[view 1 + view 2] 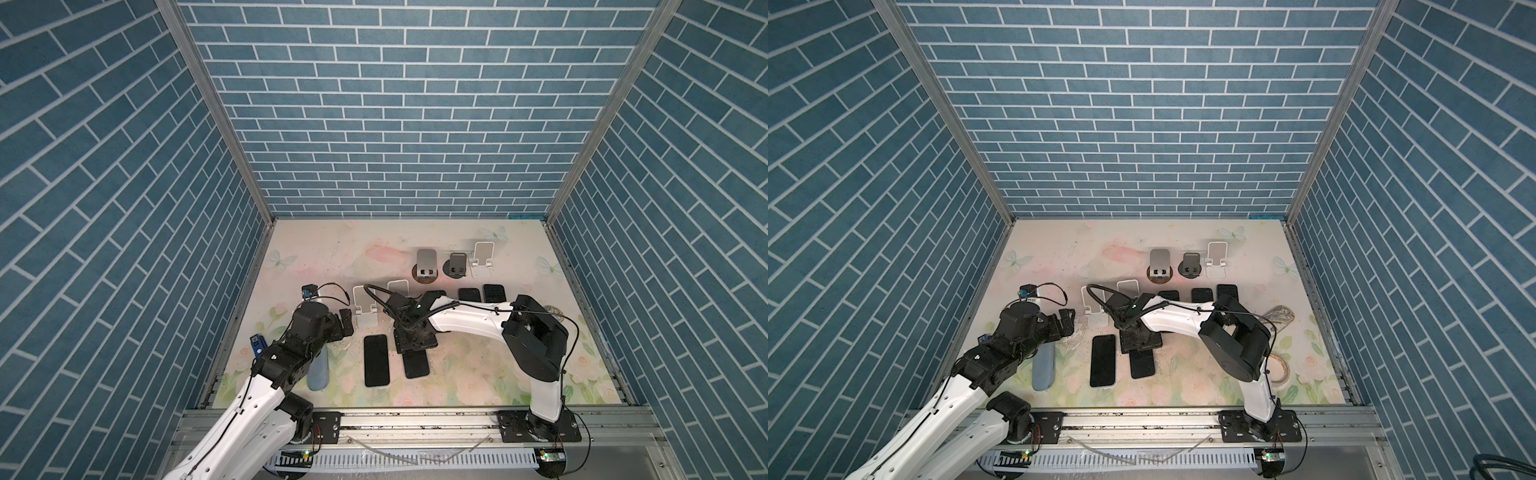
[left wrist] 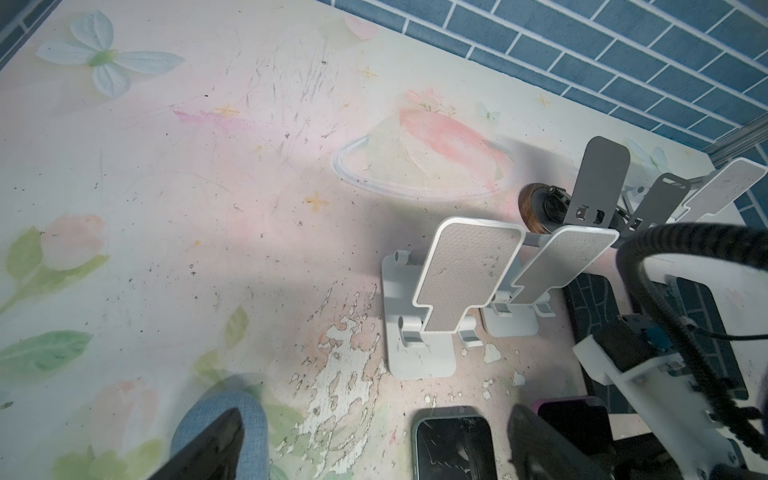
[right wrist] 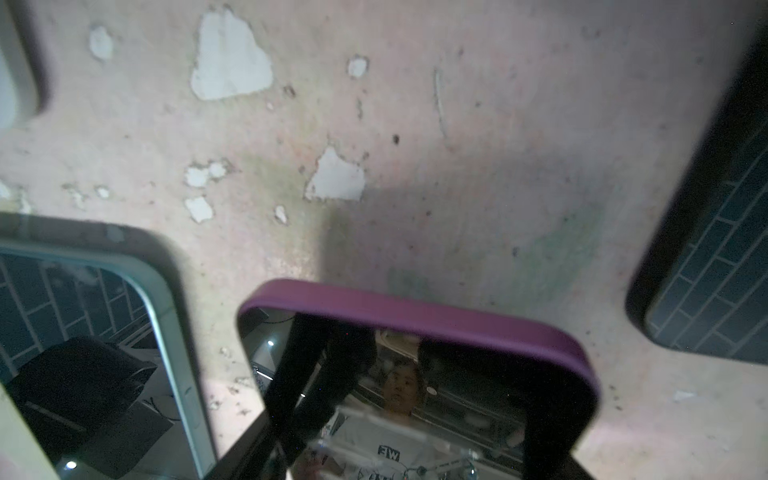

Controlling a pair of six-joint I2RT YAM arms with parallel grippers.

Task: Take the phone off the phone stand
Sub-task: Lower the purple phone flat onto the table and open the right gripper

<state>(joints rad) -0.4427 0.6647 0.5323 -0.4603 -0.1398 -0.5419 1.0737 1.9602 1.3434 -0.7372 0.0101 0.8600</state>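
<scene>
Your right tool (image 3: 407,419) is closed on the sides of the purple-cased phone (image 3: 415,399), low over the floral table (image 1: 457,374) near its front edge. A mint-cased phone (image 1: 376,360) lies just beside it. Your left tool (image 2: 374,449) hangs wide open, empty, near the white folding phone stand (image 2: 419,328).

A pale blue oblong case (image 1: 319,371) lies flat on the floral mat (image 1: 465,386) near its front left. A patterned tape roll (image 1: 1281,366) sits at the right, and blue brick-patterned walls (image 1: 395,116) surround everything.
</scene>
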